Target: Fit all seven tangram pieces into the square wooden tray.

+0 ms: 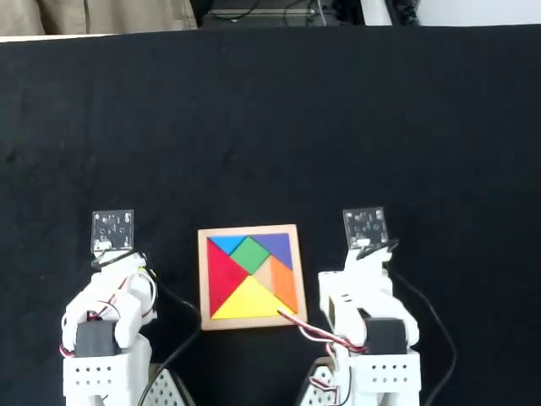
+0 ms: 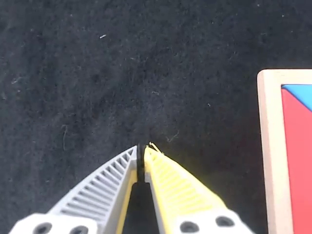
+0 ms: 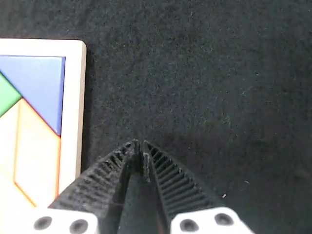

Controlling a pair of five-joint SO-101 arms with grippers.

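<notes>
While the tray [image 1: 254, 322] is lying on the desk [image 1: 270, 127] to the right of the left hand [image 2: 142, 156] and to the left of the right hand [image 3: 139, 151], nearer the right hand, its coloured pieces [image 1: 251, 275] are filling it, and both hands are sitting pinched together, holding nothing.

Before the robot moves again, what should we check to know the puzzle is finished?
1. All seven pieces in the wooden tray: ok. The red triangle, yellow triangle, green piece, light blue triangle, purple piece, orange piece and tan piece sit inside.
2. Pieces lie flat, none over the rim: ok, as far as the high view shows.
3. The left pincer is shut, holding nothing: ok.
4. The right pincer is shut, holding nothing: ok.
5. Both pincers apart from the tray: ok.
</notes>
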